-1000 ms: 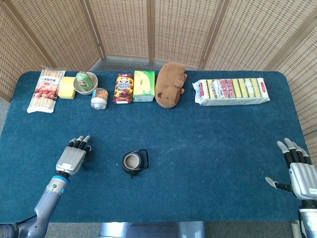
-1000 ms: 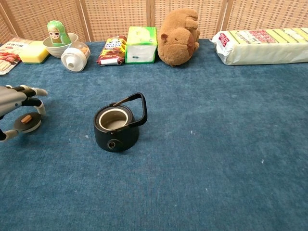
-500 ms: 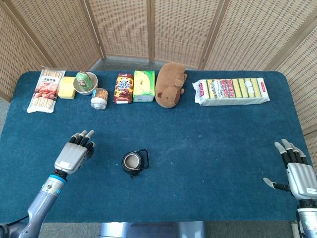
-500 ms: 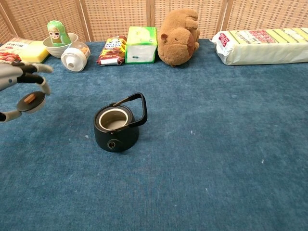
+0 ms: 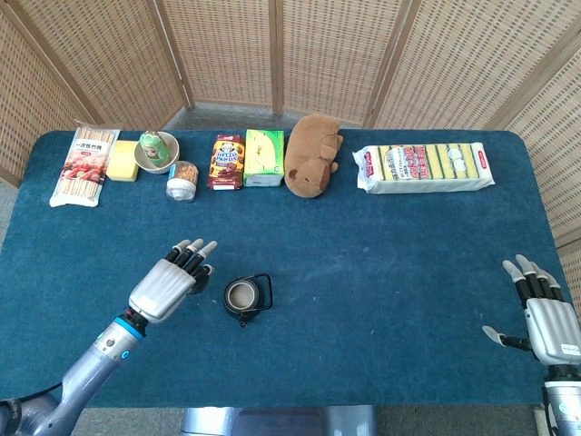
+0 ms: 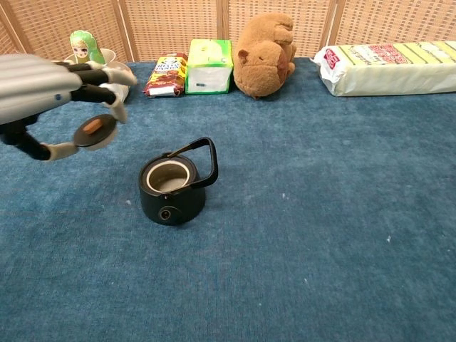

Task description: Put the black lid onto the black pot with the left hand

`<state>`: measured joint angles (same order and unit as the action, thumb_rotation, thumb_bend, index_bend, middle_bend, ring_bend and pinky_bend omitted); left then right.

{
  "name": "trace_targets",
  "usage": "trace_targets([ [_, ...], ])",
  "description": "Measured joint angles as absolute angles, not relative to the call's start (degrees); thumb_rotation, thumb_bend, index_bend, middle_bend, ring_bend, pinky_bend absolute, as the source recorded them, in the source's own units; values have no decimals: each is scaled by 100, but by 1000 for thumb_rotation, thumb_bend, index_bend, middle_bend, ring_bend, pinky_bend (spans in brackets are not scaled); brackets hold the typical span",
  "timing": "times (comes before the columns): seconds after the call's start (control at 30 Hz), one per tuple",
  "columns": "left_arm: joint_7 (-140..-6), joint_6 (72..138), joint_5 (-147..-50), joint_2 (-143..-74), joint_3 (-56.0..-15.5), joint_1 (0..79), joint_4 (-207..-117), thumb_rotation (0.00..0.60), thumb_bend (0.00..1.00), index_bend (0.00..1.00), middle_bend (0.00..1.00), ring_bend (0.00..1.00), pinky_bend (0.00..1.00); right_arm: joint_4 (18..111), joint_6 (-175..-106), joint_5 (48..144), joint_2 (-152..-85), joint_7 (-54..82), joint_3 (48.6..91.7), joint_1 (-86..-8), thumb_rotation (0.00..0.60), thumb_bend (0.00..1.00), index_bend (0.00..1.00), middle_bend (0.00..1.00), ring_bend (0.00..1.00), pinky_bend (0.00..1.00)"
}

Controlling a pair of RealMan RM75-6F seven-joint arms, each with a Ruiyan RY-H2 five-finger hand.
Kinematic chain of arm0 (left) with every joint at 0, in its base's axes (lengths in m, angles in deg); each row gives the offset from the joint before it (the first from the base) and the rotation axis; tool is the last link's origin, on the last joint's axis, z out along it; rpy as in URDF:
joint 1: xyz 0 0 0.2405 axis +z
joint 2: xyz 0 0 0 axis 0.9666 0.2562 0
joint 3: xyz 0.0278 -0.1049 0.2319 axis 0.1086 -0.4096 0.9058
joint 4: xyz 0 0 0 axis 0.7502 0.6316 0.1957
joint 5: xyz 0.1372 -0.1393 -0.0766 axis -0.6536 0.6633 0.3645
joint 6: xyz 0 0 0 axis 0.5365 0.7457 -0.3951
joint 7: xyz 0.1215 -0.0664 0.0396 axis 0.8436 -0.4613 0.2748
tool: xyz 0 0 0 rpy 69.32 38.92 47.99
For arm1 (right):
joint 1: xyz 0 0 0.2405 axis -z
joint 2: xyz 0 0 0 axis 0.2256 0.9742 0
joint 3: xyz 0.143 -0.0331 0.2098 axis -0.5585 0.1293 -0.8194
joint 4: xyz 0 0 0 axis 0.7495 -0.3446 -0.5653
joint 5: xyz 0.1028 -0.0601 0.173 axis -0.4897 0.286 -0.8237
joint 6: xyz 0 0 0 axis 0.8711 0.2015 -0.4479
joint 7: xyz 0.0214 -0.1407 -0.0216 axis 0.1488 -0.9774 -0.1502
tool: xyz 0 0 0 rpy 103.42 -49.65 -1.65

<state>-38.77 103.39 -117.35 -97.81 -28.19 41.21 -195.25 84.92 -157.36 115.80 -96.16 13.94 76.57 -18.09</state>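
Pinched between the fingers of the left hand [image 6: 43, 92], the black lid [image 6: 94, 131] is held above the counter [image 6: 320, 214], left of the open black pot [image 6: 173, 187]. Right hand [image 5: 549, 318] fingers are spread, holding nothing.

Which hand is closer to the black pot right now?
The left hand, holding the black lid, is just left of the black pot. The right hand sits far off at the table's right edge.

From the head view, the left hand [image 5: 169, 285] hides the black lid [image 6: 94, 130].
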Motion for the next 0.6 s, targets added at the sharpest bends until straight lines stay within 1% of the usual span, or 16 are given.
trace_targets([
  [0.2,-3864,10165,-12013,-10040,-2869,3918,-19326,600,380,311,0,0,111,8495,-15709,11576,-9625,1366,7668,-1819,517,0,47,0,33,0],
  [0.6,-3275,9927,-11753,-10466,-2864,3775,-19307,600,380,311,0,0,111,8503,-15710,11526,-9598,1413,7650,-1811,520,0,47,0,33,0],
])
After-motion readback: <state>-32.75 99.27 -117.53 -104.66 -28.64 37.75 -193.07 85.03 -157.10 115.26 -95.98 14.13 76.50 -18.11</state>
